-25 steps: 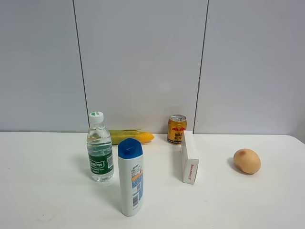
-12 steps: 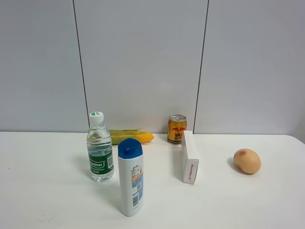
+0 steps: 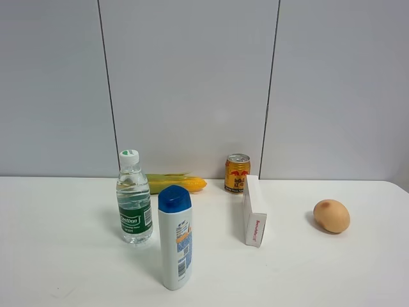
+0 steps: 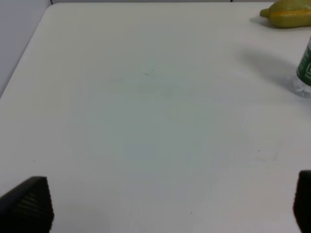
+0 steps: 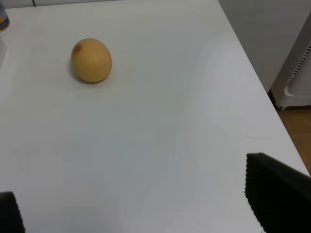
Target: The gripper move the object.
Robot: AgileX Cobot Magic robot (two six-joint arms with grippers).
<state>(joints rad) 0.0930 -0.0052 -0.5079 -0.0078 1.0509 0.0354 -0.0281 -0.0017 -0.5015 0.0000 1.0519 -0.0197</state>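
The object, a smooth tan-orange egg-shaped thing point(image 3: 331, 215), lies alone on the white table point(image 3: 64, 256) at the right. It also shows in the right wrist view point(image 5: 91, 60), well ahead of my right gripper point(image 5: 141, 206). That gripper is open and empty, with its black fingertips point(image 5: 277, 194) spread wide above bare table. My left gripper point(image 4: 165, 208) is also open and empty over bare table at the left, its fingertips point(image 4: 29, 201) far apart. Neither arm shows in the exterior high view.
A water bottle point(image 3: 133, 201), a white shampoo bottle with a blue cap point(image 3: 175, 238), a corn cob point(image 3: 179, 184), a drink can point(image 3: 237, 173) and a white box point(image 3: 254, 211) stand mid-table. The table's right edge point(image 5: 262, 92) lies near the egg, with a white appliance point(image 5: 296, 73) beyond.
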